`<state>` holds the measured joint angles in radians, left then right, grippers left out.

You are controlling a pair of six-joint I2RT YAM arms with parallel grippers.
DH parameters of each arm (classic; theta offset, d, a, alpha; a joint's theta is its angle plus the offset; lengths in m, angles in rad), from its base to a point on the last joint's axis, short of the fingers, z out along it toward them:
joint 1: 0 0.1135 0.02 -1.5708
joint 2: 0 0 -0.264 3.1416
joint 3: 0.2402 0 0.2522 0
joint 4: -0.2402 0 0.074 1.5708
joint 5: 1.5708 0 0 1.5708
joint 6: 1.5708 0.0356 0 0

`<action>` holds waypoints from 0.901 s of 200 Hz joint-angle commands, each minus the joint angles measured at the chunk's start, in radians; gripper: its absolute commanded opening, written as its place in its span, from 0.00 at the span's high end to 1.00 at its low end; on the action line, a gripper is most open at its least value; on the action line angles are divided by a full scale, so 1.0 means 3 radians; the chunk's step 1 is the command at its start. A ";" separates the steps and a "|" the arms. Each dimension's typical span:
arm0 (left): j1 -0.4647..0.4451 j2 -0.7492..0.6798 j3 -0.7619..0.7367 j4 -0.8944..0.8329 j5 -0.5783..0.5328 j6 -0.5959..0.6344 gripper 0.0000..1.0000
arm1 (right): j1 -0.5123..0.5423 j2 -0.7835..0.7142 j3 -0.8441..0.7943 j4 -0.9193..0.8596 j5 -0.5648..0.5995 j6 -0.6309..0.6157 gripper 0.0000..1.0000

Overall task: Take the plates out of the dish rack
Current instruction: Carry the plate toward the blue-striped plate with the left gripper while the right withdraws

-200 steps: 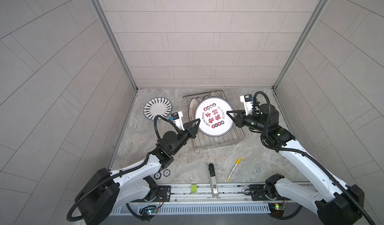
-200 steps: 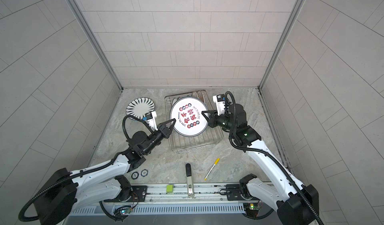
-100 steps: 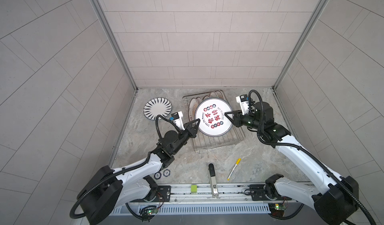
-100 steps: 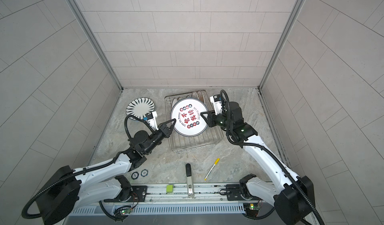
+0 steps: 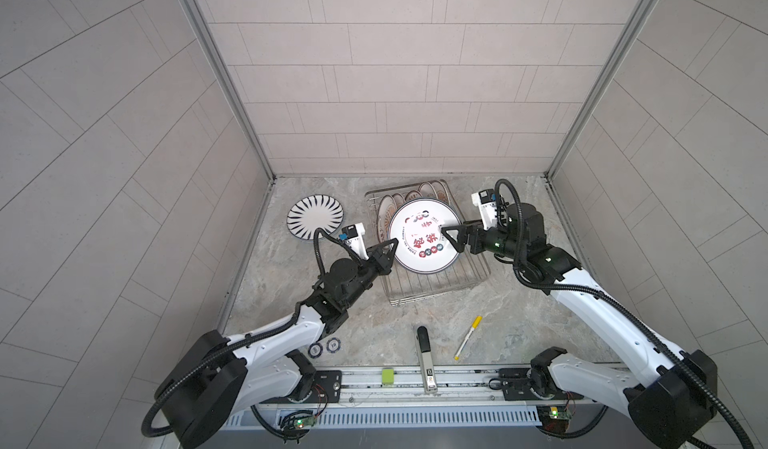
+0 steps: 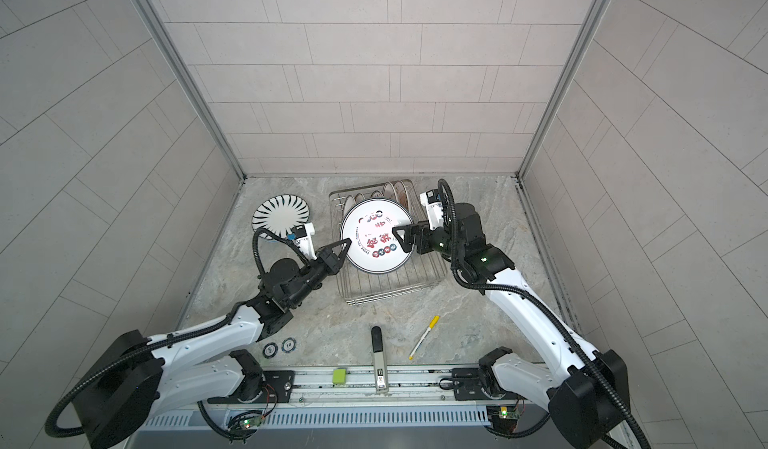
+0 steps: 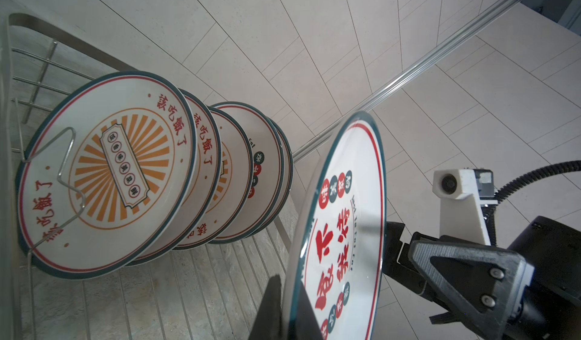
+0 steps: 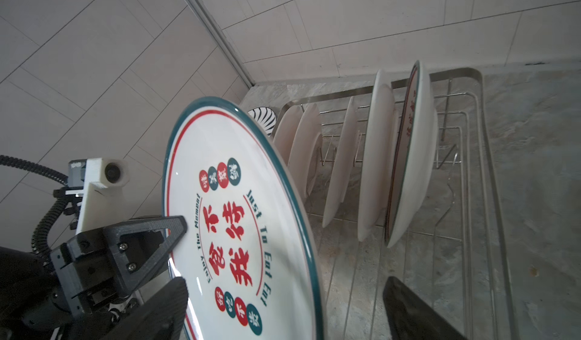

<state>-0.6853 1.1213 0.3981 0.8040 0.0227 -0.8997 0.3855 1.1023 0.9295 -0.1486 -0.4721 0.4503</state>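
Note:
A white plate (image 5: 424, 235) (image 6: 376, 237) with a dark green rim and red characters hangs tilted above the dish rack (image 5: 436, 297) (image 6: 390, 295). My left gripper (image 5: 392, 245) (image 7: 287, 291) is shut on its left rim. My right gripper (image 5: 451, 240) (image 8: 283, 291) stands open, its fingers straddling the right rim without touching it. Several more plates (image 7: 110, 171) (image 8: 408, 152) stand on edge between the prongs at the rack's far end. In the right wrist view the held plate (image 8: 235, 212) fills the middle.
A black-striped plate (image 5: 315, 217) (image 6: 281, 216) lies flat on the table left of the rack. Near the front edge lie two poker chips (image 5: 324, 346), a black-and-silver tool (image 5: 424, 357) and a yellow-capped pen (image 5: 468, 337). Tiled walls close in three sides.
My right gripper has let go of the plate's right rim and opened wide. The left gripper keeps its hold and the plate has hardly moved.

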 commanded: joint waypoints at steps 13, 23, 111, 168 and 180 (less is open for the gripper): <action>0.0164 -0.0120 -0.0012 0.0204 0.0021 -0.0176 1.00 | 0.0009 -0.0073 0.0099 -0.0157 0.0475 -0.0028 0.01; 0.0237 -0.0151 -0.0008 0.0192 0.0062 -0.0194 1.00 | 0.0018 -0.0074 0.0094 -0.0133 0.0534 -0.0024 0.01; 0.1047 -0.0884 -0.0215 -0.0354 0.0201 -0.0574 1.00 | 0.0894 -0.0174 0.0163 -0.0027 0.1160 -0.0445 0.01; 0.1580 -0.1463 -0.0509 -0.0823 0.0120 -0.1061 1.00 | 0.1481 0.0277 0.0456 -0.0059 0.1640 -0.0640 0.01; 0.1628 -0.1615 -0.0509 -0.1074 0.0037 -0.1090 1.00 | 0.1543 0.0413 0.0540 -0.0084 0.1654 -0.0657 0.02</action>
<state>-0.2211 0.7254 0.2356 0.5617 0.0673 -1.1633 0.8219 1.1683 1.0458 -0.1768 -0.0383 0.2874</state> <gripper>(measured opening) 0.086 0.986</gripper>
